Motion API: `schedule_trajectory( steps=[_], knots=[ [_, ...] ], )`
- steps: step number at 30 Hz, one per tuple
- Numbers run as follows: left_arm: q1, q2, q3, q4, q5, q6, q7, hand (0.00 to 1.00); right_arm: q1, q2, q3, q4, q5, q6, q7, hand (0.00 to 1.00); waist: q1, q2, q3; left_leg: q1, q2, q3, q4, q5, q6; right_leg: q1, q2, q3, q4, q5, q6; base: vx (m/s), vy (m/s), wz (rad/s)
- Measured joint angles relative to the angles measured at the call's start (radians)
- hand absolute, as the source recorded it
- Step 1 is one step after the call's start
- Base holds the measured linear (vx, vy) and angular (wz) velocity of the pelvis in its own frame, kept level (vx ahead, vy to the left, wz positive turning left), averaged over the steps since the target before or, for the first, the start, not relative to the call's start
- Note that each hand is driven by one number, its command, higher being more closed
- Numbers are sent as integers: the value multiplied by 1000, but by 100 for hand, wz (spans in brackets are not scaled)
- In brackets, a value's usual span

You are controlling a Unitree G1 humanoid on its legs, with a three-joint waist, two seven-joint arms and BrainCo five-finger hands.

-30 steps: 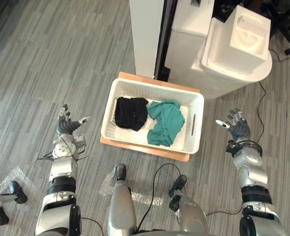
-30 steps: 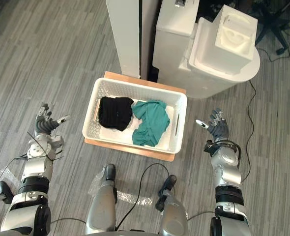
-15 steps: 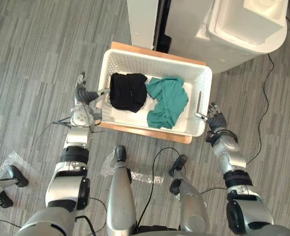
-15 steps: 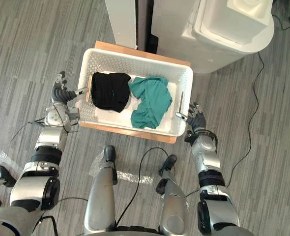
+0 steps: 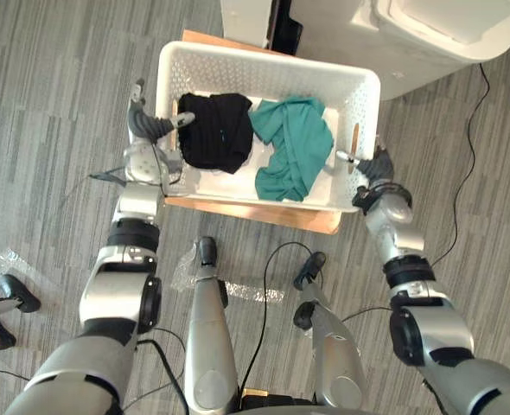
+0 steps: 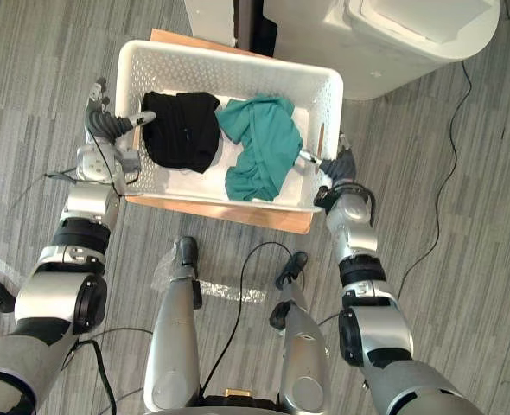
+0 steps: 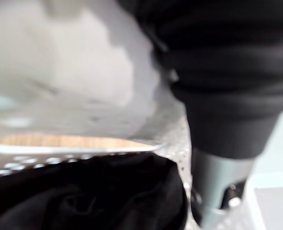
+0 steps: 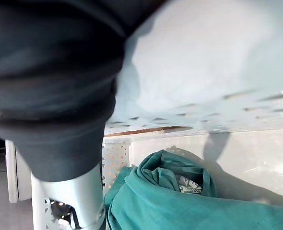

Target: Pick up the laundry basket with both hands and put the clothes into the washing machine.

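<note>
Here the basket (image 5: 264, 71) sits between the 2 hands: left hand (image 5: 144, 130) open, thumb reaching over the rim; right hand (image 5: 378, 166) at the opposite end, whether it grips impossible to tell.

The washing machine (image 5: 428, 43) is cropped at top; the basket (image 5: 264, 62) hides most of the board (image 5: 264, 214).

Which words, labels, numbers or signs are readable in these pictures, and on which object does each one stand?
No text can be read.
Small printed tag on the green garment: too blurred to read.
Laundry basket, black garment, white machine: no print to be seen.
</note>
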Motion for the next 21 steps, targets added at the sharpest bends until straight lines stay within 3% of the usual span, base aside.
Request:
schedule_trajectory(
  steps=[5,6,16,21],
  knots=[
    [-72,8,-25,36,18,0,0,0,-81,-27,-9,61,11,-17,3,0,-1,-1,0,-43,3,-2,3,9,-3,-32,0,-11,-1,5,7,-18,35,2],
    [-77,8,-25,36,18,0,0,100,-87,-29,-11,65,12,-18,4,100,-2,-1,0,-47,4,-3,4,10,-3,-34,-1,-15,-1,5,8,-16,48,7],
    [-139,-26,-25,31,34,2,0,100,-106,-71,-19,118,40,-21,17,100,-2,-2,-1,-88,36,14,12,26,1,-37,-3,-69,0,5,8,9,39,9],
    [-143,-30,-18,17,35,31,6,100,-104,-84,-4,144,48,-22,21,100,0,-2,-1,-82,40,28,12,44,10,-34,-5,-72,0,9,3,45,36,0]
  ],
)
